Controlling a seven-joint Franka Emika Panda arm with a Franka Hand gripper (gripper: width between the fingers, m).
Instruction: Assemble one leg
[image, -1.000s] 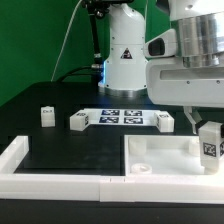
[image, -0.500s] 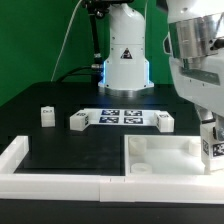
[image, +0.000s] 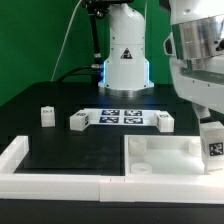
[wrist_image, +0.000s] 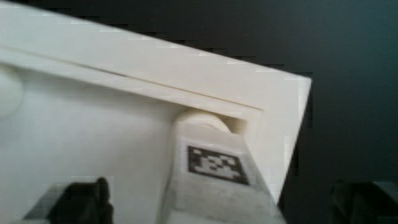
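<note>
The leg (image: 212, 143) stood upright at a corner of the white tabletop (image: 160, 150), at the exterior view's right, directly under the gripper (wrist_image: 222, 203). In the wrist view its 2 fingers (wrist_image: 80, 200) were spread wide, with a gap on each side of the leg, gripping nothing. 3 other legs (image: 80, 121) lay beside the marker board (image: 122, 116).

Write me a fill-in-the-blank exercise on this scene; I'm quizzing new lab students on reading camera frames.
1. The small white plastic leg with a square tag under the gripper sits at a ___ of the large white square tray-like tabletop.
2. Elsewhere, ___ other legs lie on the black table.
3. The thin flat white marker board lies between ___ of them.
Missing words: corner; three; two.
</note>
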